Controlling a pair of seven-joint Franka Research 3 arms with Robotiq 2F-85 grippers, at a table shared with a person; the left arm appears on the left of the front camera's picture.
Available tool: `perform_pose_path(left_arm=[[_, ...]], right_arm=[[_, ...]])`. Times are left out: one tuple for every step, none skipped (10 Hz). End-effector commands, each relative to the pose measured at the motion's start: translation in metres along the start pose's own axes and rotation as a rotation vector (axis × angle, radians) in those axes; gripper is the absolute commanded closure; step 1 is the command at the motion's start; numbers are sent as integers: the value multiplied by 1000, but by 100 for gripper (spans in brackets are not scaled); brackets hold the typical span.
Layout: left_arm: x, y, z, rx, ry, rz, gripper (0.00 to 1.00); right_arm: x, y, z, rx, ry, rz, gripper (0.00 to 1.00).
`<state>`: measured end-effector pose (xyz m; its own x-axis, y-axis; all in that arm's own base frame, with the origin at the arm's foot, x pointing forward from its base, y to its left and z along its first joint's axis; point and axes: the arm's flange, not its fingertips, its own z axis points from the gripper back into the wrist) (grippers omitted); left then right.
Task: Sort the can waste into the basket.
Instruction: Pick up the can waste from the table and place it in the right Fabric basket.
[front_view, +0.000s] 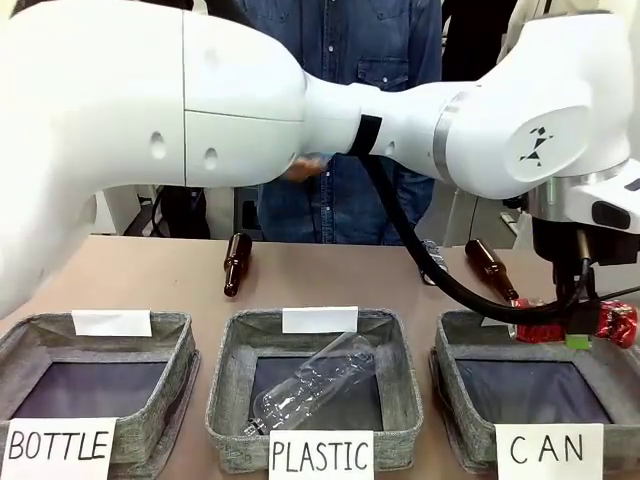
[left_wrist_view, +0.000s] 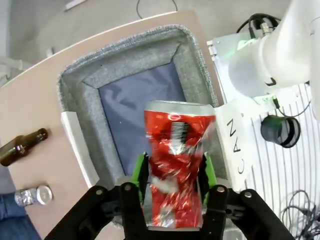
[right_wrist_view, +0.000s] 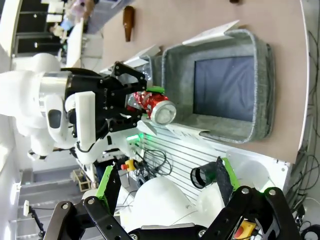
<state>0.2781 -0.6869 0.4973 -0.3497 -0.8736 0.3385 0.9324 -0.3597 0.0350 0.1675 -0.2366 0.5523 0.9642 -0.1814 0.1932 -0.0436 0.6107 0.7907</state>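
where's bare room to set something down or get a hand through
Free: CAN basket floor under the held red can, BOTTLE basket floor, table strip between the two brown bottles. Crowded: PLASTIC basket, holding a clear bottle.

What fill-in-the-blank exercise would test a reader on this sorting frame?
1. The crushed can in the left gripper is coloured ____.
2. That can hangs above the right-hand basket, whose sign reads ____.
3. The clear plastic bottle lies in the middle basket, whose sign reads ____.
4. The right gripper holds nothing, and its jaws are ____.

Missing words: red; CAN; PLASTIC; open.
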Motion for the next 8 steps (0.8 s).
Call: perform_pose_path(left_arm=[[1, 1, 3, 22, 5, 1, 0], [1, 1, 4, 33, 10, 1, 0], [0, 1, 5, 39, 10, 1, 0], [-2, 1, 6, 43, 10, 7, 0], [-4, 1, 10, 30, 25, 7, 0], [-8, -3, 20, 22, 32, -5, 0], [-17, -11, 41, 19, 43, -27, 0], [-38, -17, 70, 32, 70, -36, 0]], right_arm=[[1, 2, 1, -2, -15, -20, 0], [1, 2, 1, -2, -15, -20, 0], [1, 2, 1, -2, -15, -20, 0], [1, 2, 1, -2, -15, -20, 0], [1, 2, 1, -2, -15, -20, 0], [1, 2, 1, -2, -15, -20, 0], [1, 2, 1, -2, -15, -20, 0], [1, 2, 1, -2, -15, -20, 0]])
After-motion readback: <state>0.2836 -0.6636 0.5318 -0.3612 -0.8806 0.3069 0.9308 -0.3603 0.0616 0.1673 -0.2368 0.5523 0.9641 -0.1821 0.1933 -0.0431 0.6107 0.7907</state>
